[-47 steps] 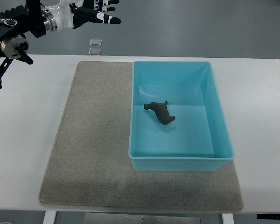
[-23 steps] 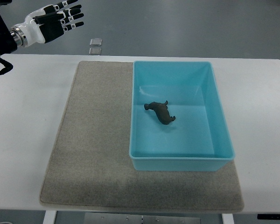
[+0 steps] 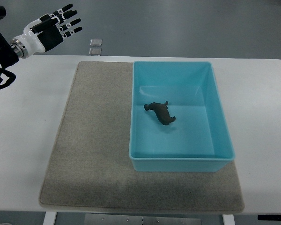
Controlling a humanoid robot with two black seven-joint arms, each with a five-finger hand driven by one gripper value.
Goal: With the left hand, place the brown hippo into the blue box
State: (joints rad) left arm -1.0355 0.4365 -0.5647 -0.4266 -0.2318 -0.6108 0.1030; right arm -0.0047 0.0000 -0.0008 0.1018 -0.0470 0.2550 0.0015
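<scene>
I count one grey felt-like rectangular mat (image 3: 93, 140) on one white table (image 3: 262, 117). One light blue rectangular plastic box (image 3: 220, 122), smooth walls, open top, sits on mat's right part, right edge overhanging onto table. One small dark brown hippo figure (image 3: 160, 112) lies on box floor, near centre, slightly left; long axis diagonal, upper left to lower right; I cannot tell which end is head. Beyond table, two small pale square tiles (image 3: 96, 46) on grey floor. Far left corner: one left hand (image 3: 49, 30), white and black, fingers spread, holding nothing, well apart from box.
</scene>
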